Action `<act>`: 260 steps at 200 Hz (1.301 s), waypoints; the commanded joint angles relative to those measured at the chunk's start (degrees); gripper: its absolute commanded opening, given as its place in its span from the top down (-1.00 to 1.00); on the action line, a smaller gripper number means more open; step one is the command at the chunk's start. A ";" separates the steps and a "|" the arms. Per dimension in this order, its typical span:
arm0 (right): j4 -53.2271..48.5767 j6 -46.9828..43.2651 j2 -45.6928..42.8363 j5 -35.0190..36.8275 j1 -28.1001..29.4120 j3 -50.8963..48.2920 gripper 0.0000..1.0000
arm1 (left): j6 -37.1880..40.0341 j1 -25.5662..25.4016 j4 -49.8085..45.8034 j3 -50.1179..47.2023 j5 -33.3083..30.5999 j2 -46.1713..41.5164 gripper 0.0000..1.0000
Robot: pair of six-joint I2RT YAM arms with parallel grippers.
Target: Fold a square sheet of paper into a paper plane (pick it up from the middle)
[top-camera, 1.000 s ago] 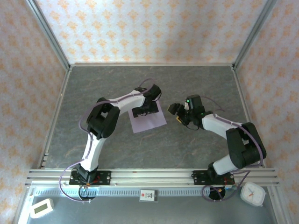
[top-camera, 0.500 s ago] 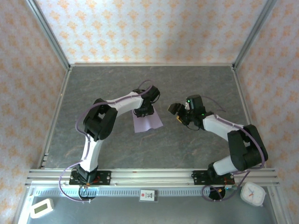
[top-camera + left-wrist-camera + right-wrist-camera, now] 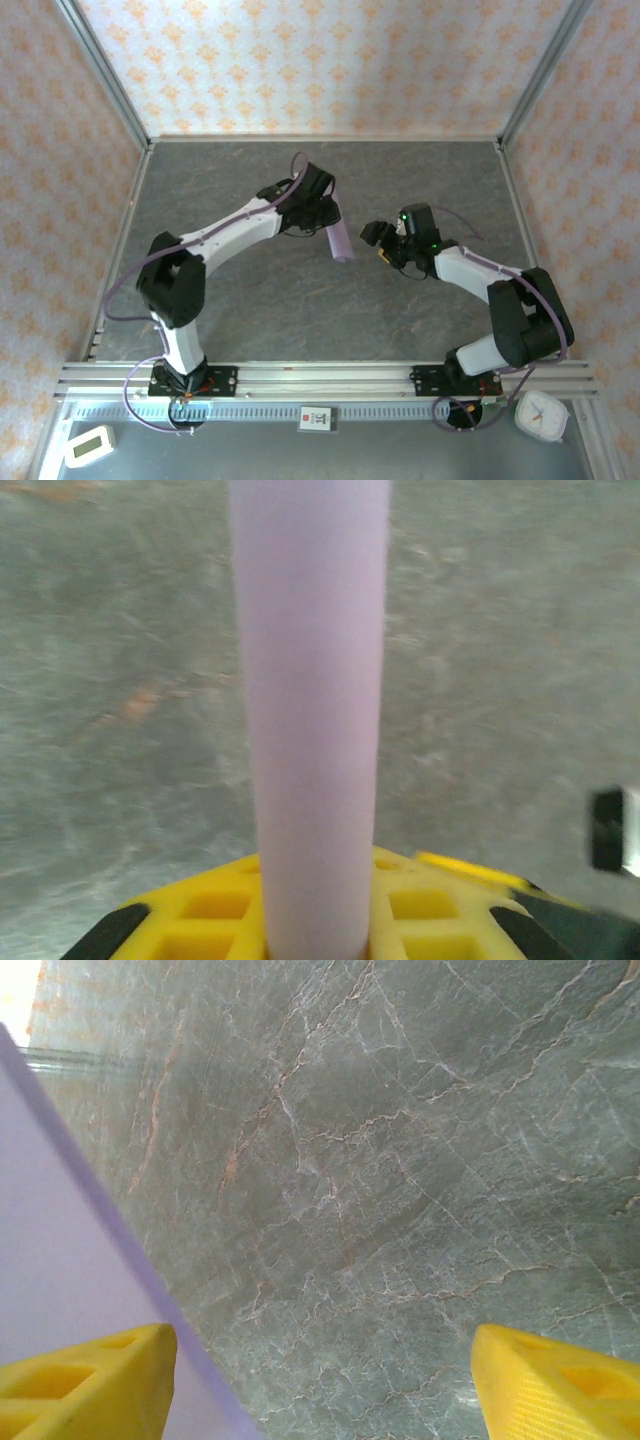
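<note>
The grey marbled counter [image 3: 250,300] sits inside patterned walls [image 3: 300,70]. From above, I see the left pincer [image 3: 326,220] clamped on the middle of the square sheet of paper [image 3: 340,243], which droops limp and looks feather-light. I'd take a free edge gently, since it should crease easily. Left wrist: it hangs straight from the grip. Right wrist: the right pincer [image 3: 320,1380] gapes wide and empty, just beside the sheet, with nothing in the way.

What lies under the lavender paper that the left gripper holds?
Grey marbled table, bare on both sides of the square sheet of paper; the strip directly beneath it is covered.
</note>
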 commanded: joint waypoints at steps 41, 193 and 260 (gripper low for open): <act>-3.27 -1.52 -3.43 1.53 -4.20 0.47 -0.55 | -6.93 -0.32 35.11 -21.21 17.15 -4.18 0.47; -2.21 -3.56 -1.32 -6.28 -4.35 -1.12 -0.54 | 10.88 3.42 29.23 -30.95 15.19 -1.66 0.20; 0.93 -1.09 1.30 -5.90 -0.06 -0.89 -0.53 | 12.67 5.51 27.73 -32.47 13.49 -2.31 -0.10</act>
